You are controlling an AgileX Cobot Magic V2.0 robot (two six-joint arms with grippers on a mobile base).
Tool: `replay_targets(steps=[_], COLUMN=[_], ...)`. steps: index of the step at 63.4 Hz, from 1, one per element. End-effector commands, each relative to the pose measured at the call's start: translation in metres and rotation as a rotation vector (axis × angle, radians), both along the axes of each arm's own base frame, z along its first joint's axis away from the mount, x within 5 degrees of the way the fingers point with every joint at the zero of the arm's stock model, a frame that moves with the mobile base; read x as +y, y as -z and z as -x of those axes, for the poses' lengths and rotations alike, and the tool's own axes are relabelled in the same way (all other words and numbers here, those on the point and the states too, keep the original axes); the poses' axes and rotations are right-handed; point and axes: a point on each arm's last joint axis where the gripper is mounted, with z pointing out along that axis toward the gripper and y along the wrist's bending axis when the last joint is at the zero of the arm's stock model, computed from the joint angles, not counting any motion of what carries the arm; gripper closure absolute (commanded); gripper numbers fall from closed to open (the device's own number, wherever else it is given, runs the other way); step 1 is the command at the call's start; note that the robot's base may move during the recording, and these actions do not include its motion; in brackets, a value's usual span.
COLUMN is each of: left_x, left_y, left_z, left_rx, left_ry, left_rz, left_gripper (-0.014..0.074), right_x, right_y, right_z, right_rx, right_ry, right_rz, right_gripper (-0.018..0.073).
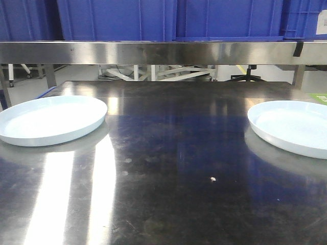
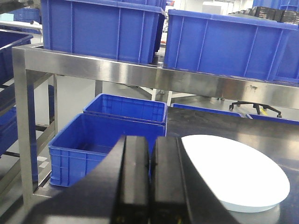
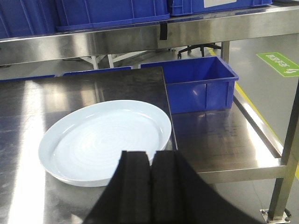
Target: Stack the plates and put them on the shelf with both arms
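Note:
Two pale blue-white plates lie on the steel table [image 1: 173, 168]. The left plate [image 1: 48, 120] sits at the table's left edge; it also shows in the left wrist view [image 2: 236, 172]. The right plate [image 1: 294, 127] sits at the right edge and shows in the right wrist view [image 3: 105, 140]. My left gripper [image 2: 152, 144] is shut and empty, above and left of the left plate's near side. My right gripper [image 3: 150, 158] is shut and empty, above the near rim of the right plate. Neither gripper shows in the front view.
A steel shelf rail [image 1: 163, 52] runs across the back above the table, with large blue bins [image 1: 168, 18] on it. Blue crates stand on a steel shelf left of the table [image 2: 107, 135] and on a lower steel shelf at the right [image 3: 201, 84].

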Motion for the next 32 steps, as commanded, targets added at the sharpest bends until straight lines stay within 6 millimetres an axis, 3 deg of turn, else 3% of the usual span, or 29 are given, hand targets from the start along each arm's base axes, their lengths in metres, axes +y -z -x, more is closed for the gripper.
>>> replay_targets(steps=[1,32], left_x=[-0.0005,-0.0005], left_y=[-0.0077,-0.0077], left_z=[0.0025,0.0025], left_rx=[-0.099,-0.099], left_ry=[0.004,0.004], left_rz=[0.004,0.004], left_gripper=[0.0510,0.0510], right_x=[0.0001,0.0001], right_y=[-0.0079,-0.0079], right_z=[0.0010,0.0010], right_rx=[-0.096,-0.096], right_ry=[-0.001,-0.001], right_rz=[0.020,0.020], right_gripper=[0.0511,0.0511])
